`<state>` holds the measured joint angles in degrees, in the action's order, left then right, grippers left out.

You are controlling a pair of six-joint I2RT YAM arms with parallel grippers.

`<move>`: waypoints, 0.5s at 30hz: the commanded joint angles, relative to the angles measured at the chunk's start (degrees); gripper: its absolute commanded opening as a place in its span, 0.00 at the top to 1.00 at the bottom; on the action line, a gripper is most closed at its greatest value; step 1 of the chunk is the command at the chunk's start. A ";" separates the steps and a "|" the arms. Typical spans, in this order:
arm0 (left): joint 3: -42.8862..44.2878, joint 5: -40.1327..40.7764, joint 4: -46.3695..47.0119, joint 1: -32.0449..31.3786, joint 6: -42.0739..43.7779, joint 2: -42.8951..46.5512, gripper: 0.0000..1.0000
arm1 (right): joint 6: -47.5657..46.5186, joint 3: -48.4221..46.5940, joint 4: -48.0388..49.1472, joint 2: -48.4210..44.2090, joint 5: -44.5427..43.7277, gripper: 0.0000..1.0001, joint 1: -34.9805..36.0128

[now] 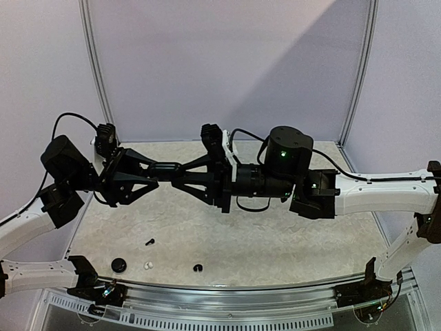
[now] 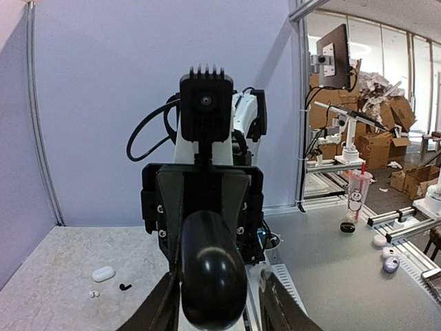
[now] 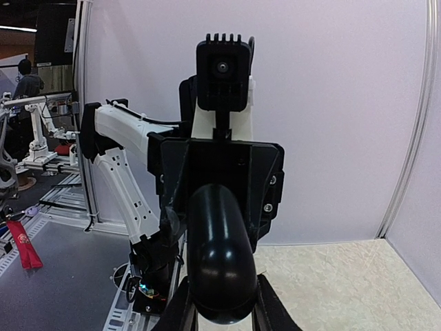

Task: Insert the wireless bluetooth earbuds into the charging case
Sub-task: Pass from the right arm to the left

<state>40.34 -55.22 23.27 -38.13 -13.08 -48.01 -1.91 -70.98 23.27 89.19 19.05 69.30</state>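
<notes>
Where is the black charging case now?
In the top view the black charging case hangs in the air left of centre, between the left fingers and the right fingers.

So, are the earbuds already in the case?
Out, those in view: black earbuds and white earbuds lie on the table, while the right gripper holds the black case above.

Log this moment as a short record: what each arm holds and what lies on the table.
held item: black case, in the air between both arms
right gripper: jaws closed on the black case
left gripper: jaws flank the black case; grip unclear
on the table: black earbud; second black earbud; white earbud
also there: round black item; white case
inserted yet: no earbud in the black case that shows
</notes>
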 commanded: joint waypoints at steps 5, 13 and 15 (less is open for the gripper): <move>-1.57 0.70 0.73 -0.89 -2.59 -1.11 0.57 | -0.69 -1.89 1.53 0.62 -0.63 1.00 -0.21; -1.47 1.60 0.90 -0.89 -2.80 -2.06 0.65 | -1.45 -1.88 0.36 0.46 -0.83 1.00 -0.18; -0.99 1.63 1.05 -0.89 -2.71 -2.30 0.67 | -1.45 -1.80 0.11 0.54 -0.96 1.00 -0.15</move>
<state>39.38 -54.50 23.35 -38.26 -15.62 -49.80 -2.72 -71.00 23.59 89.25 18.70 69.30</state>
